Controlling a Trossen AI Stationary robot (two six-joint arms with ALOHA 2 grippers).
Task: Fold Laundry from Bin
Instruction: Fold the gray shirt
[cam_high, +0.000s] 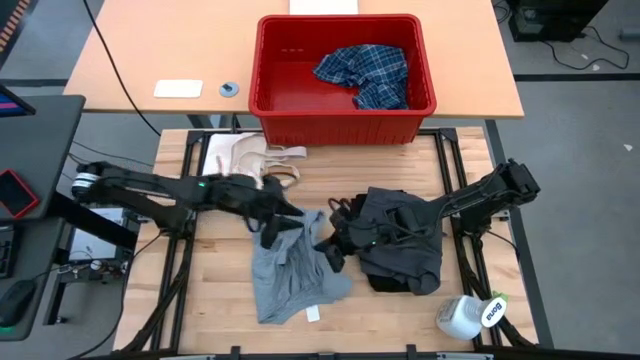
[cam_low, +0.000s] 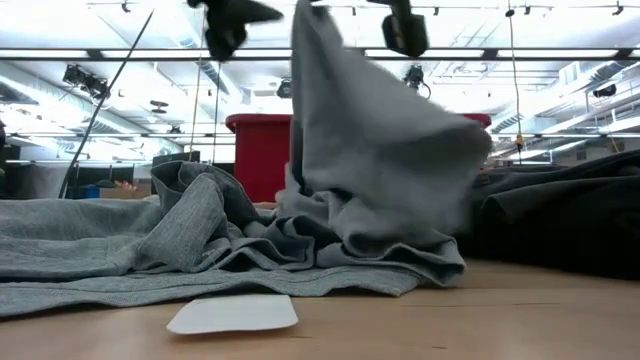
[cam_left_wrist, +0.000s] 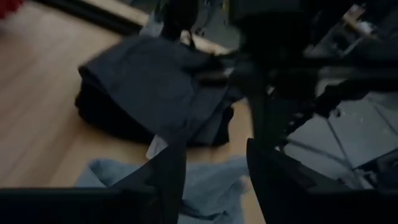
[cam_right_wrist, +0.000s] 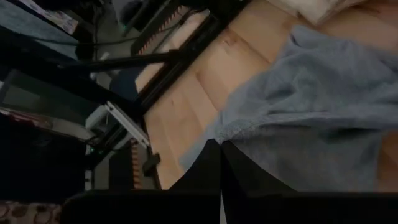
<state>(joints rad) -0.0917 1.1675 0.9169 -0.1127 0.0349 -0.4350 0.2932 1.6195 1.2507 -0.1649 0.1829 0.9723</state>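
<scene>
Hanging between the two grippers, the light grey garment (cam_high: 292, 275) was lifted by its far edge while its near half lay on the table (cam_high: 215, 325), its long axis running from the grippers toward the table's front edge. The left gripper (cam_high: 271, 232) stood at the garment's far left corner; whether its fingers (cam_left_wrist: 169, 177) were pinching cloth I cannot tell, since they showed a gap in the left wrist view. The right gripper (cam_high: 330, 255) was pressed shut on the garment's right edge, with cloth spreading from its tips in the right wrist view. Both were about equally near. The dark pile (cam_high: 400, 240) lay just right of it, the plaid shirt (cam_high: 365, 72) sat in the bin (cam_high: 345, 125), and a cream cloth (cam_high: 250, 155) lay beyond the left arm.
</scene>
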